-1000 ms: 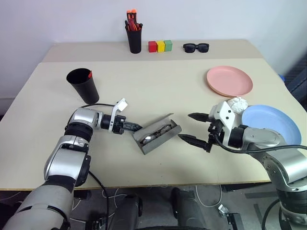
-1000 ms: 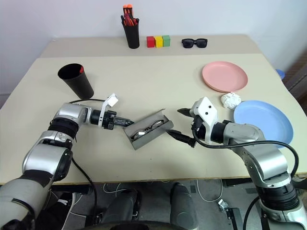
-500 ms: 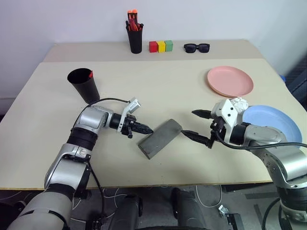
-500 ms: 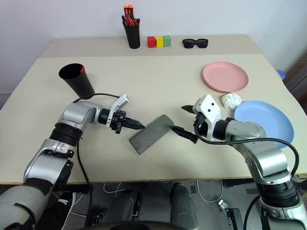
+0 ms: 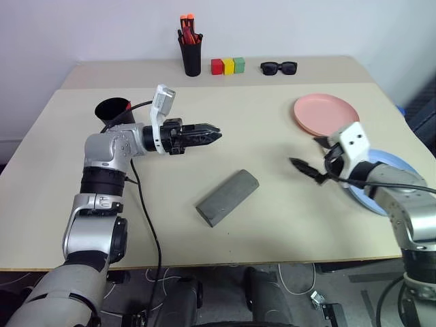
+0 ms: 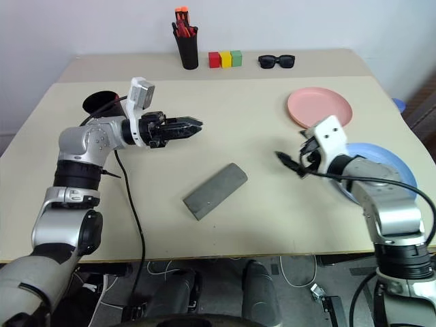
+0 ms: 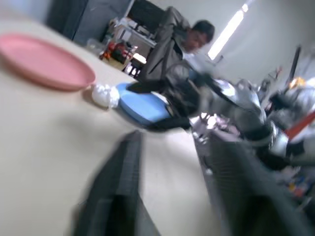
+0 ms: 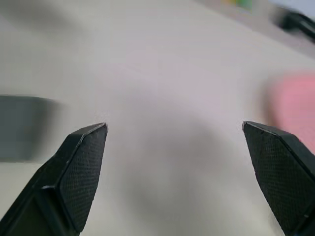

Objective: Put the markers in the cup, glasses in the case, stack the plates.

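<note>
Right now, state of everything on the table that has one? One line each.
case: shut, lying flat
cup: upright, behind left arm
pink plate: flat, alone
blue plate: flat, unstacked, partly under right arm
left gripper: open, empty, raised
right gripper: open, empty
pen holder: upright, holds pens

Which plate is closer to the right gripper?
The light blue plate, right beside the right gripper and partly behind its arm. The salmon pink plate sits farther back on the table.

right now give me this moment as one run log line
glasses case: shut, mid-table | left gripper: open, empty | right gripper: open, empty | pink plate, blue plate: unstacked
</note>
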Available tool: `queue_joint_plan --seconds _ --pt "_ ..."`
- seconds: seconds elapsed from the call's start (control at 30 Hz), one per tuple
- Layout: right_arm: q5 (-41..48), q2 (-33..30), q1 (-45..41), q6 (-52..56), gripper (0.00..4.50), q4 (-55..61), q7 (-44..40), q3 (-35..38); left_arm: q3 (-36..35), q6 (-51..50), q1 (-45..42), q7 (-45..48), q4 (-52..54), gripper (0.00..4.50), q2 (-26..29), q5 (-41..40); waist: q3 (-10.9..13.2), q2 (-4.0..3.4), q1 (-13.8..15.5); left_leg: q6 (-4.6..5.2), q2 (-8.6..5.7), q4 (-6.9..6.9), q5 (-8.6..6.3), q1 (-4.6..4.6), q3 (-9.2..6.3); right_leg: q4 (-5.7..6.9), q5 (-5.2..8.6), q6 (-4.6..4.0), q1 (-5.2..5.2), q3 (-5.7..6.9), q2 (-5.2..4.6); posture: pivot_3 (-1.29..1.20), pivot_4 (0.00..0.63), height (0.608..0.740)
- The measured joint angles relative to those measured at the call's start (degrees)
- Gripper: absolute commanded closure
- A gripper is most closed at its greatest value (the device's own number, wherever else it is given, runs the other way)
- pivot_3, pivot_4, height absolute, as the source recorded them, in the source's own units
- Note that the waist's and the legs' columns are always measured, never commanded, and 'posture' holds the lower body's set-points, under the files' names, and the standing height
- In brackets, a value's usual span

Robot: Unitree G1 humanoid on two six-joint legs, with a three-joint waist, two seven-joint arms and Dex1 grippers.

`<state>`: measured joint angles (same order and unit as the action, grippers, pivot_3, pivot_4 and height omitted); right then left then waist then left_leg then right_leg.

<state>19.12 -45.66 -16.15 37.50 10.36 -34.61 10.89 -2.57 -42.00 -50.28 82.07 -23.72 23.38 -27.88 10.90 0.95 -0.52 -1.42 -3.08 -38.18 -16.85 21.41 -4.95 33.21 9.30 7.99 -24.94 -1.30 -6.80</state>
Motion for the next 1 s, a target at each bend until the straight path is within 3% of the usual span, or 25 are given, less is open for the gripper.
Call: queue_joint_plan --seconds 0.03,0.07,0.27,0.47,0.57,0.8,1.0 --pt "-0.7 -1.3 0.9 0.7 0.0 -0.9 0.2 0.6 0.6 1.1 1.3 0.1 0.5 0.21 0.0 0.0 0.0 0.01 0.1 0.0 0.0 -0.01 0.0 0.01 0.0 -0.01 0.0 0.0 0.0 0.0 0.0 0.0 0.15 0.74" --pt "-1.0 -2.1 1.5 1.7 0.0 -1.8 0.6 1.4 1.2 2.2 2.4 0.2 1.1 0.09 0.1 0.1 0.0 0.02 0.0 0.0 -0.01 -0.04 0.0 0.02 0.0 -0.01 -0.01 0.0 0.0 -0.01 0.0 0.0 0.15 0.74" --pt "-0.3 -2.8 3.0 15.0 0.0 -1.7 5.2 8.1 3.7 9.6 4.4 2.7 6.1 0.09 0.5 0.3 0.0 0.01 -0.2 0.01 0.02 -0.03 0.0 -0.03 0.04 -0.02 0.0 -0.01 0.03 -0.04 0.0 0.0 0.15 0.74" --pt "-1.1 -0.8 10.1 22.3 0.0 4.0 9.3 5.9 4.0 17.7 6.7 4.3 6.7 0.09 1.2 0.9 0.0 -0.01 -0.1 0.01 0.0 -0.1 0.0 -0.04 0.08 -0.07 0.0 0.0 0.11 -0.08 -0.02 0.0 0.15 0.74" --pt "-1.6 -1.5 10.7 22.6 0.81 4.3 9.4 5.2 4.0 19.2 6.7 4.5 6.2 0.0 1.3 1.0 0.0 0.02 0.0 0.02 0.0 -0.1 -0.01 -0.15 0.05 -0.09 0.01 0.01 0.27 -0.06 -0.02 0.0 0.15 0.74" --pt "-3.1 -2.3 8.3 22.2 4.3 0.9 9.9 3.6 4.0 19.8 6.7 3.7 6.0 0.0 1.5 1.1 -0.1 0.08 0.0 0.02 -0.01 -0.13 0.0 -0.15 0.04 -0.13 0.01 0.02 0.31 -0.06 -0.02 0.0 0.15 0.74" --pt "-6.6 -5.6 3.0 21.3 4.41 -4.7 11.6 3.2 3.9 19.8 6.7 1.4 6.0 0.0 1.5 1.0 0.0 0.05 -0.1 0.02 -0.01 -0.12 -0.01 -0.13 0.05 -0.12 0.01 0.02 0.28 -0.05 -0.02 0.0 0.15 0.74"
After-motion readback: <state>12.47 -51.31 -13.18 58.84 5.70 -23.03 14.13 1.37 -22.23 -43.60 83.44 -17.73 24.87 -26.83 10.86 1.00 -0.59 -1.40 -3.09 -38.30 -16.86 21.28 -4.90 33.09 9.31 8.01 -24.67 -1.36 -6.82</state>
